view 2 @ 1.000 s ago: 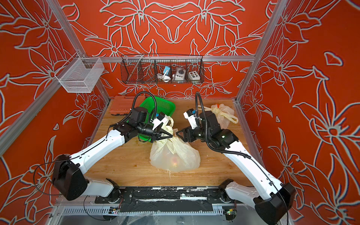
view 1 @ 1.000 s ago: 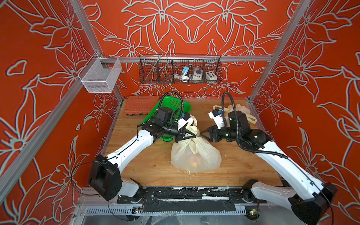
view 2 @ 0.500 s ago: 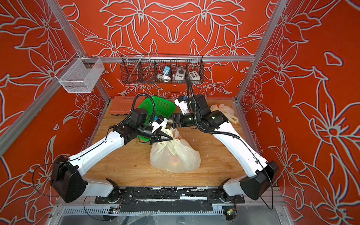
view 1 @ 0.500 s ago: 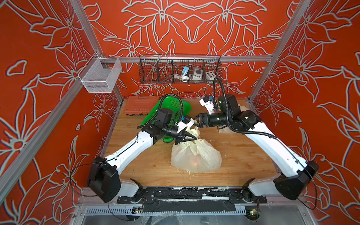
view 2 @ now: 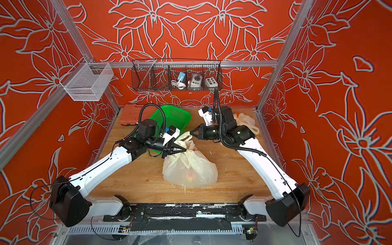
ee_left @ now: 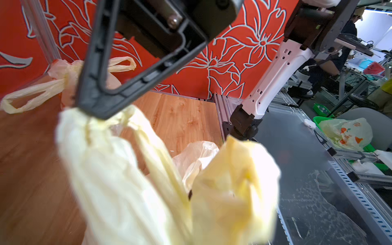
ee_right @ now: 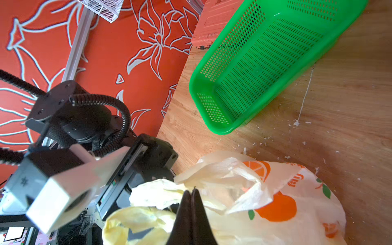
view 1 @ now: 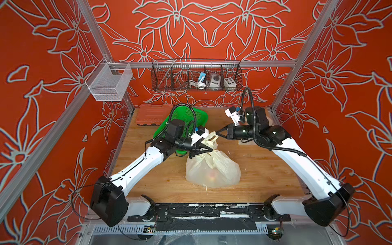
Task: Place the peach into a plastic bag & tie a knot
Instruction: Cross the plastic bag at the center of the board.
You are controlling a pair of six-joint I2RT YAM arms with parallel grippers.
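Just below the left hand (view 1: 209, 150), the plastic bag (view 1: 220, 169) sags onto the bench (view 1: 267, 167), the peach (view 1: 212, 176) a reddish blur inside. That hand is clamped on the gathered neck, probably to anchor it for knotting. Just beyond it, the right hand (view 1: 219, 133) is pressed together at the bag's loose handle (view 1: 212, 137); whether film is caught, I cannot tell.

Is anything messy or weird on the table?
Yes. Little white scraps are scattered over the wooden table near the plastic bag, like torn-off bits. The green basket might be sitting tilted, but I can't tell for sure.
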